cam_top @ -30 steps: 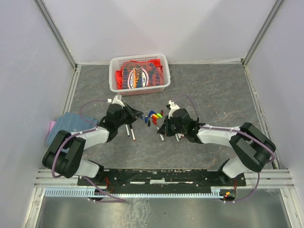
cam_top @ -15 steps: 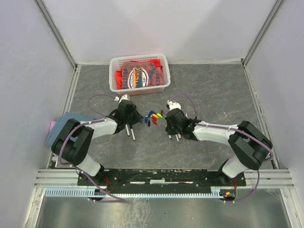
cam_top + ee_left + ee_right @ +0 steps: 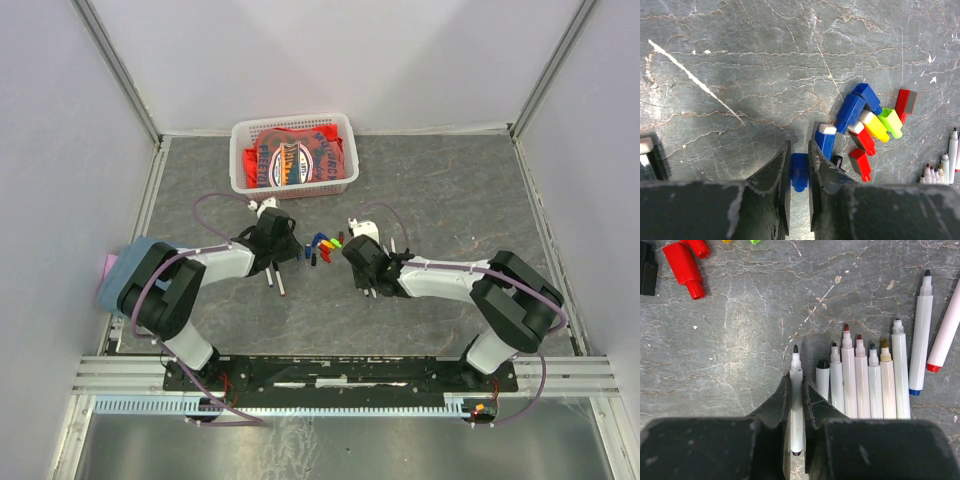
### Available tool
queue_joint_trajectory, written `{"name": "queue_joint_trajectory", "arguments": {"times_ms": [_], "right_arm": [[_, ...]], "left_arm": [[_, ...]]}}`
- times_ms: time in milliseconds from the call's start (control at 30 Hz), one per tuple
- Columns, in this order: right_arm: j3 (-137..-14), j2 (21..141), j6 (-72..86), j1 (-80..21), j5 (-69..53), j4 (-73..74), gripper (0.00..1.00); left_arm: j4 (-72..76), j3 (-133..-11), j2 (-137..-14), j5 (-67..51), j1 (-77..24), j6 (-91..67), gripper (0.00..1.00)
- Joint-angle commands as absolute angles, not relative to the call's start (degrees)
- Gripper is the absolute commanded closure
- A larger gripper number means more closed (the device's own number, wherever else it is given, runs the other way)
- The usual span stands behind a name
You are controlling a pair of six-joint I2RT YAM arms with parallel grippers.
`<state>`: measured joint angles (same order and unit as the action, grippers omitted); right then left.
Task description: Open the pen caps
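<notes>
In the left wrist view my left gripper (image 3: 799,146) is shut on a small blue pen cap (image 3: 799,172), just beside a pile of loose pen caps (image 3: 865,120) in blue, red, yellow and green. From above, the left gripper (image 3: 296,250) sits left of that pile (image 3: 325,244). My right gripper (image 3: 796,382) has its jaws close against both sides of an uncapped white pen (image 3: 796,371) with a black tip, lying at the left end of a row of uncapped pens (image 3: 870,385). The right gripper (image 3: 352,262) is right of the pile.
A white basket (image 3: 293,121) holding a red packet stands at the back. Two pens (image 3: 274,281) lie beside the left arm. A blue cloth (image 3: 125,265) is at the left wall. Red caps (image 3: 685,262) lie ahead of the right gripper.
Both arms have stretched out lower over the table. The left gripper has moved down beside the cap pile with the blue cap. The right gripper has shifted down and right to the pen row.
</notes>
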<state>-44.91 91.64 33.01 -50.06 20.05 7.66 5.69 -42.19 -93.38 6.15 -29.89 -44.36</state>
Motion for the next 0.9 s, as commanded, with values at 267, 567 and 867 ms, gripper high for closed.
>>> {"name": "queue_joint_trajectory", "arguments": {"times_ms": [267, 567, 867], "right_arm": [[-48.57, 93.57, 31.60, -51.91, 27.17, 9.87, 0.83], [-49.43, 92.55, 31.05, -52.95, 29.18, 11.28, 0.78], [-50.46, 90.72, 29.83, -53.58, 30.40, 12.23, 0.74]], "left_arm": [[5.54, -44.98, -95.10, 8.77, -30.96, -41.39, 0.72], [5.54, -44.93, -94.28, 9.21, -31.18, -41.98, 0.62], [4.94, -43.72, -89.68, 10.75, -31.31, -42.94, 0.62]]}}
